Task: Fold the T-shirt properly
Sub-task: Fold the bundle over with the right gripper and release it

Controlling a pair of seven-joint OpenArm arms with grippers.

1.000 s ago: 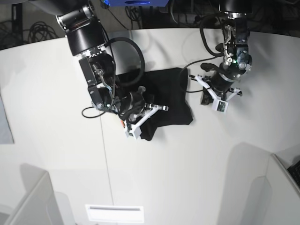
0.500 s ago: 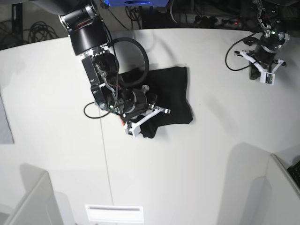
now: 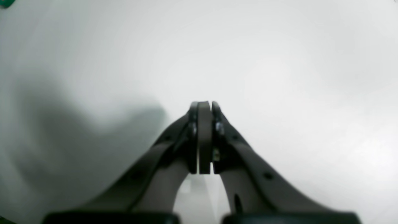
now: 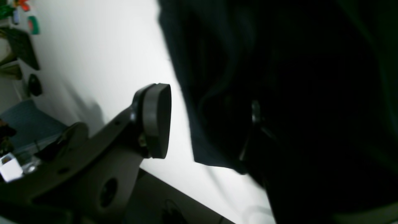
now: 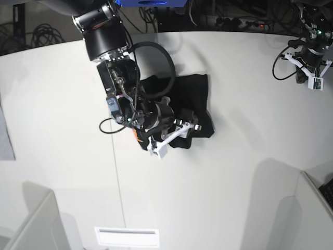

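The black T-shirt (image 5: 193,101) lies bunched in a folded heap near the table's middle; its print is partly hidden. My right gripper (image 5: 177,137) is above the shirt's front right part, fingers spread. In the right wrist view the shirt (image 4: 279,77) fills the right side. One pad (image 4: 155,121) is bare over the white table and the other finger is above the fabric, so the gripper (image 4: 205,105) is open over the shirt. My left gripper (image 5: 310,78) hangs far right at the table's back edge, away from the shirt. It is shut and empty (image 3: 204,137).
A light grey cloth (image 5: 5,136) lies at the left edge. White partitions stand at the front left (image 5: 31,219) and front right (image 5: 296,208). A black cable loop (image 5: 165,60) hangs off the right arm over the shirt's back left.
My left arm has pulled away from the shirt's right edge to the far back right. My right gripper has moved right along the shirt's front edge and opened.
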